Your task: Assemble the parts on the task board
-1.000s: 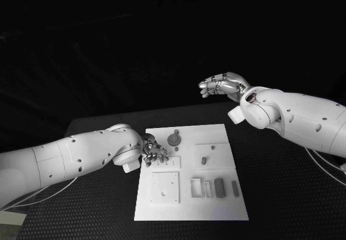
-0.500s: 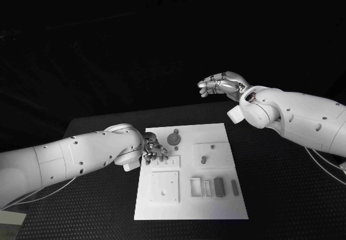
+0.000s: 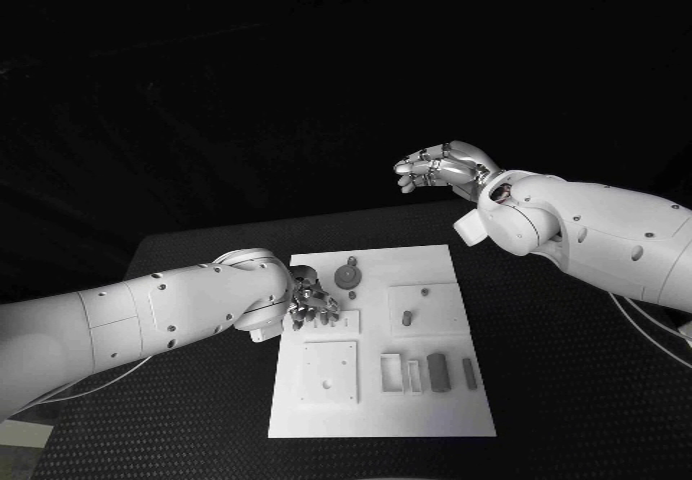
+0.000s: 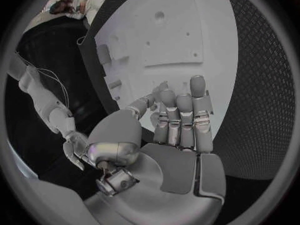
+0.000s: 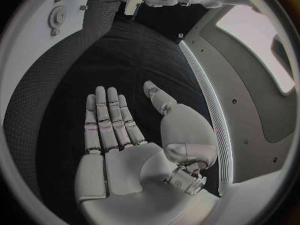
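Early, I judge: grey parts [image 3: 437, 372] lie loose on the board [image 3: 433, 415]. Left hand [image 3: 307, 303], at its nine-o'clock edge, and raised right hand [image 3: 447, 168] hold nothing, fingers apart.

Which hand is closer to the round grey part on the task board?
Left. The left hand sits over the task board edge right beside the round grey part; the right hand is raised far behind the board, fingers open.
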